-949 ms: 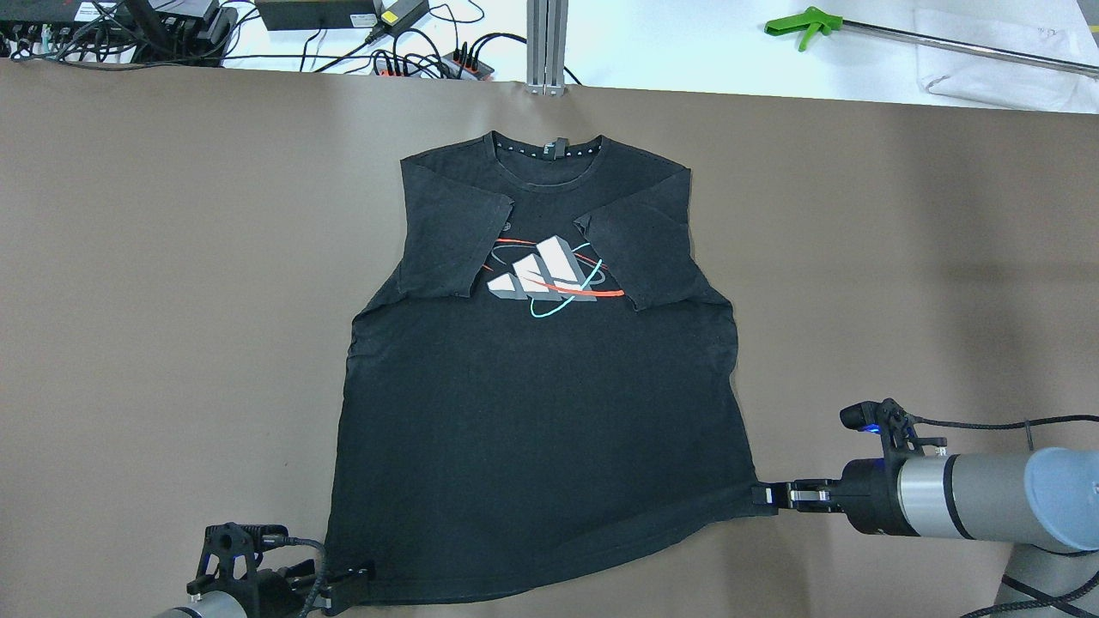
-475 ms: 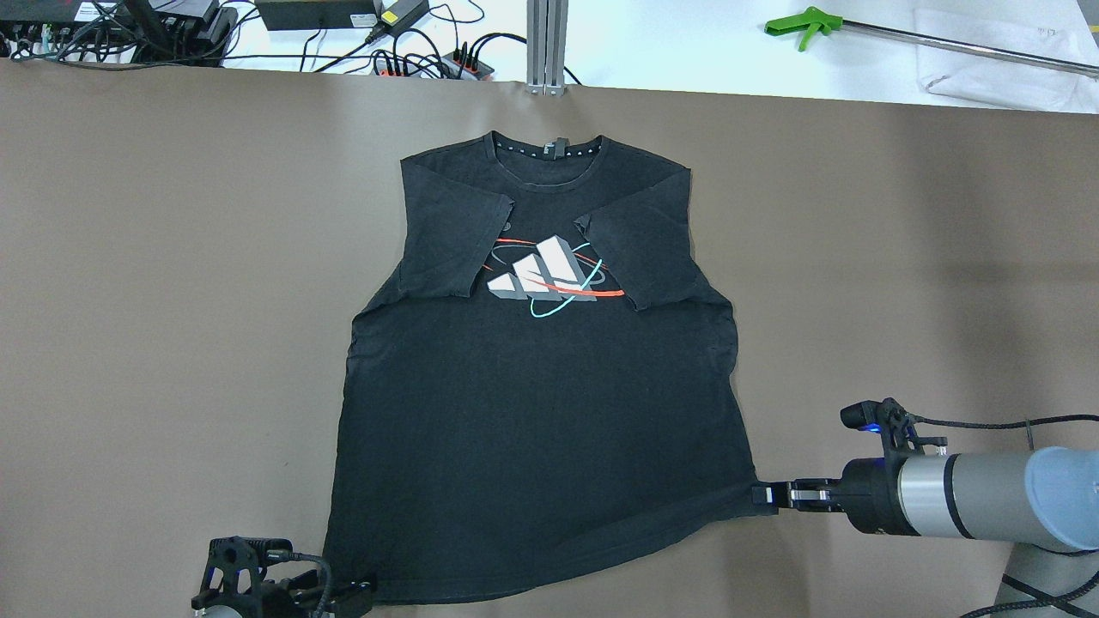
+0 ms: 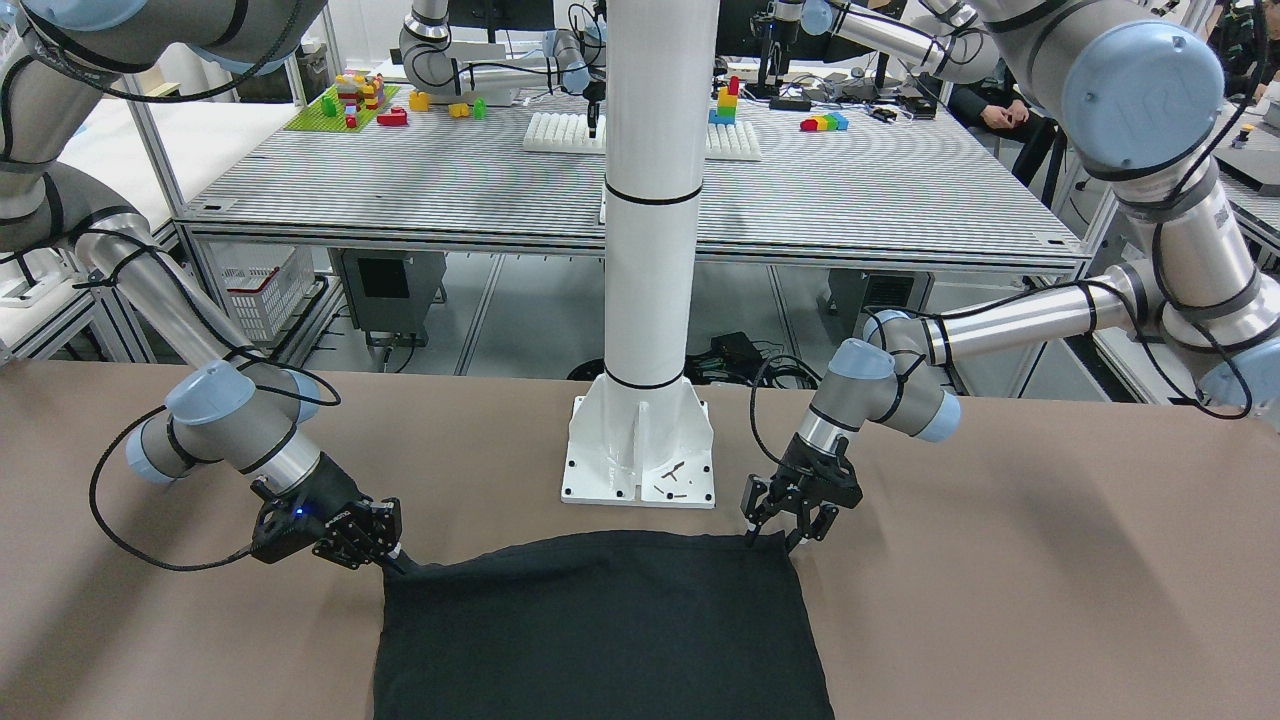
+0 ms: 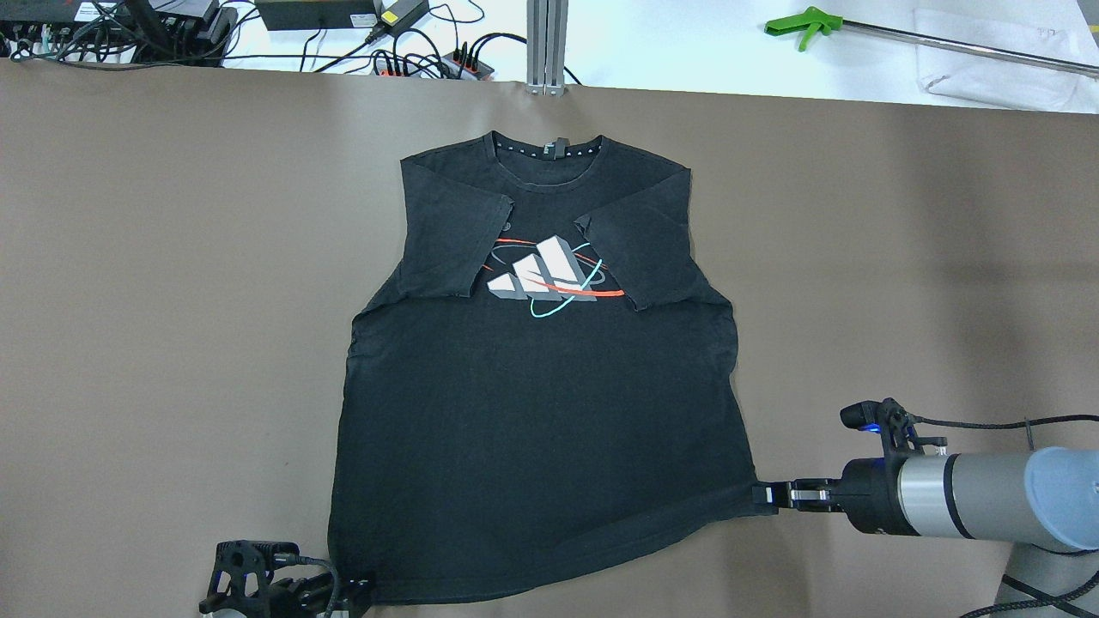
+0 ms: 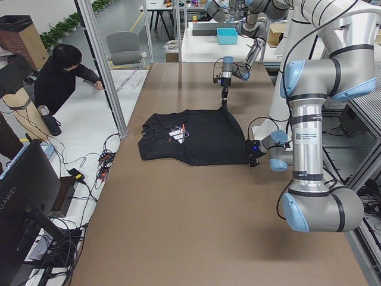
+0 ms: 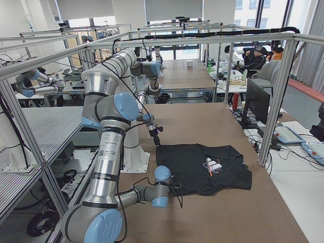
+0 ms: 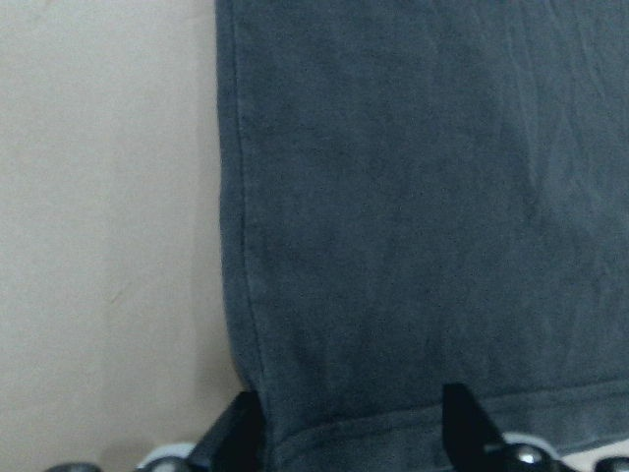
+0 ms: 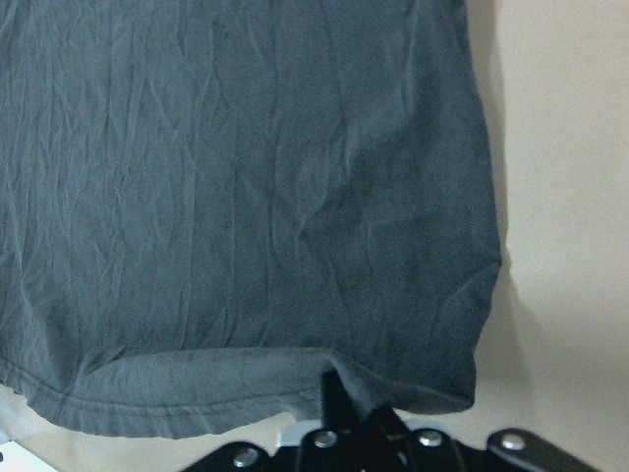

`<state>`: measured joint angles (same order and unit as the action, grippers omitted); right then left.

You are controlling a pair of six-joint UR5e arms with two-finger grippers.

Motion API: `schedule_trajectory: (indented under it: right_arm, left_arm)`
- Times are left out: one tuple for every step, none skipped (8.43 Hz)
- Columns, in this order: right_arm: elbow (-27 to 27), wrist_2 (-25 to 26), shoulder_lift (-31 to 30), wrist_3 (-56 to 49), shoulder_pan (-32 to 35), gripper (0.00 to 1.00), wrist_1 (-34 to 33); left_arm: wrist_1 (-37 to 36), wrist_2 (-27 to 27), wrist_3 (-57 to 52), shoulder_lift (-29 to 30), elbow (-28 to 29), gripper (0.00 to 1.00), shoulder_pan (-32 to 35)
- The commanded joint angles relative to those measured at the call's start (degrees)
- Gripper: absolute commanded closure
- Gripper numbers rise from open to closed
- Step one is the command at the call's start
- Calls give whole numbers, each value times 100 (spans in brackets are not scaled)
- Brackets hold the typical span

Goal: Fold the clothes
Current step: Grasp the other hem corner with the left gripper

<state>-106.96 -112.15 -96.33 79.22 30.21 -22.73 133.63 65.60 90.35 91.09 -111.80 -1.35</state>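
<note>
Fabric of the black soft T-shirt (image 4: 532,412) with a grey, red and cyan chest print lies flat in the middle of the brown bench (image 4: 172,300), sleeves folded inward, hem toward the robot. It looks light and limp, so the hem corners are the places to take. The right claw (image 4: 762,496) is closed on one hem corner; the left claw (image 3: 776,538) stands spread astride the other, not gripping yet.
</note>
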Motion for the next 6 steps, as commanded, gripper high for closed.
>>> schedule_trajectory:
  right_arm:
    - [17,0,0,-3,2,100,-3]
    - [17,0,0,-3,2,100,-3]
    - [0,-9,0,6,2,100,6]
    - [-9,-26,-17,6,2,100,6]
    - [-27,-96,-43,6,28,100,32]
    - [-245,-131,-200,6,63,100,171]
  left_arm:
    - [5,5,1,6,-26,91,3]
    - [5,5,-8,-20,-87,97,29]
    - [5,5,0,-29,-166,100,29]
    - [5,14,1,-30,-306,100,29]
    - [23,101,-8,-56,-586,100,56]
    - [119,276,-17,-47,-806,100,91]
